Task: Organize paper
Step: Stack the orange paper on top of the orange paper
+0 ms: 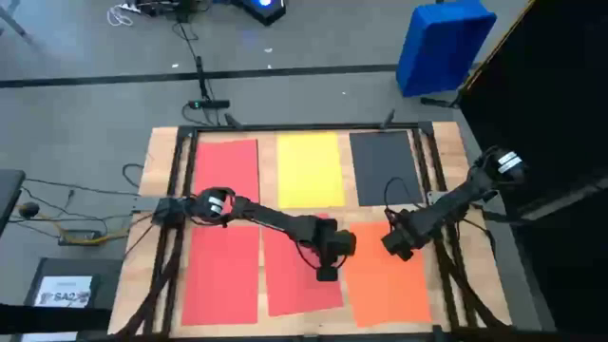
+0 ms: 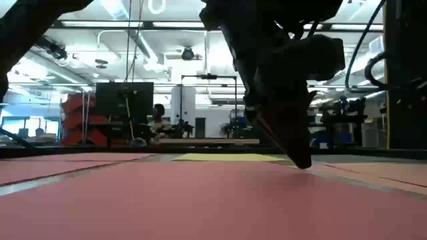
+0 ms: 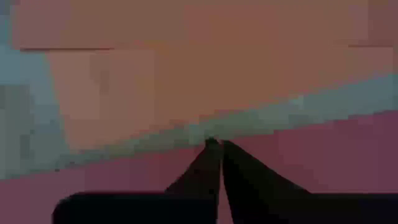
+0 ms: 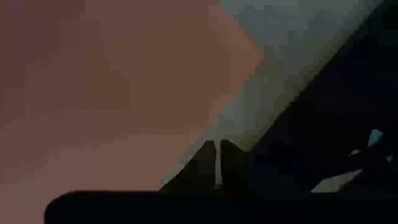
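Note:
Six sheets of paper lie flat on the wooden table. In the far row are a red sheet [image 1: 226, 169], a yellow one [image 1: 310, 169] and a dark grey one [image 1: 385, 169]. In the near row are a red sheet [image 1: 220, 275], a slightly askew red sheet [image 1: 296, 275] and an orange one [image 1: 388, 285]. My left gripper [image 1: 328, 273] is shut, its tips down at the askew red sheet's right edge. My right gripper [image 1: 399, 247] is shut, slanting down over the orange sheet's far edge [image 4: 205, 106]. My left gripper sets its shut fingertips [image 3: 214, 146] on the askew red sheet close to its right long edge [image 3: 261, 140], slanting down from the table's left. The sheet lies flat on the table under them. My right gripper is low by the orange sheet's far edge, and I cannot tell whether it touches the sheet or the table.
Black frame rails [image 1: 180, 190] run along the table's left and right sides [image 1: 432, 171]. A blue bin [image 1: 445, 43] stands on the floor beyond the far right corner. A dark box with a white label [image 1: 66, 290] and cables lie left of the table.

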